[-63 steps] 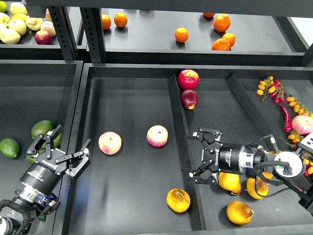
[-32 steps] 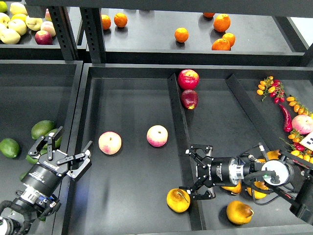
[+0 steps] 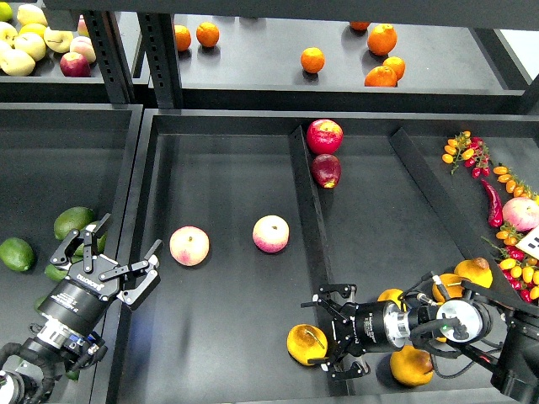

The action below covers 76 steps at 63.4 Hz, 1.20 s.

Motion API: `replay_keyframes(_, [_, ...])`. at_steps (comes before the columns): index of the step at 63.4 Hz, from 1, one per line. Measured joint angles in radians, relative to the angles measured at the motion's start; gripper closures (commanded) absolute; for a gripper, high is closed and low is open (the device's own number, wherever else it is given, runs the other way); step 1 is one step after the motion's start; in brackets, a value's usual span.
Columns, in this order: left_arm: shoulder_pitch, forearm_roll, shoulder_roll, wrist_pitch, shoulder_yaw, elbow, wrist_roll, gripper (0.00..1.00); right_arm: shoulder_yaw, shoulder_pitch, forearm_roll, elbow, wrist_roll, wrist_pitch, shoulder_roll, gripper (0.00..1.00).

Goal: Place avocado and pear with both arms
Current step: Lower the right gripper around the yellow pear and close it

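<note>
Dark-green avocados lie in the left bin: one [image 3: 74, 220] just behind my left gripper, another [image 3: 15, 253] further left. My left gripper [image 3: 112, 256] is open and empty, hovering over the bin's right edge. A yellow-orange pear [image 3: 305, 343] lies at the front of the middle tray, by the divider. My right gripper [image 3: 325, 331] is open, low over the divider, with its fingers right next to this pear and not closed on it. More pears lie in the right compartment: one [image 3: 411, 367] under my right arm and one [image 3: 474, 271] behind it.
Two pink-yellow peaches [image 3: 189, 245] [image 3: 270, 233] lie mid-tray. Two red apples [image 3: 324, 135] [image 3: 325, 169] sit by the raised divider [image 3: 308, 210]. Oranges [image 3: 312, 59] and apples [image 3: 29, 42] are on the upper shelf. Peppers and small tomatoes [image 3: 493, 189] lie at the right.
My right gripper has moved down and left, from the right compartment to the divider beside the front pear. My left gripper has barely moved.
</note>
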<state>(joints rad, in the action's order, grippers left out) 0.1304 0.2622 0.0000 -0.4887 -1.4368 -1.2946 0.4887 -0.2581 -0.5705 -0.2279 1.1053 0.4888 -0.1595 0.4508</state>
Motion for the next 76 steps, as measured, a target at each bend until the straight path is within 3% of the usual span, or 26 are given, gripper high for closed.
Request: replay_keyframes(76, [0.001, 0.0, 0.0, 0.0, 0.003, -0.003, 0.0, 0.01, 0.018, 0.001, 0.006, -0.211, 0.0, -0.011, -0.126, 0.0])
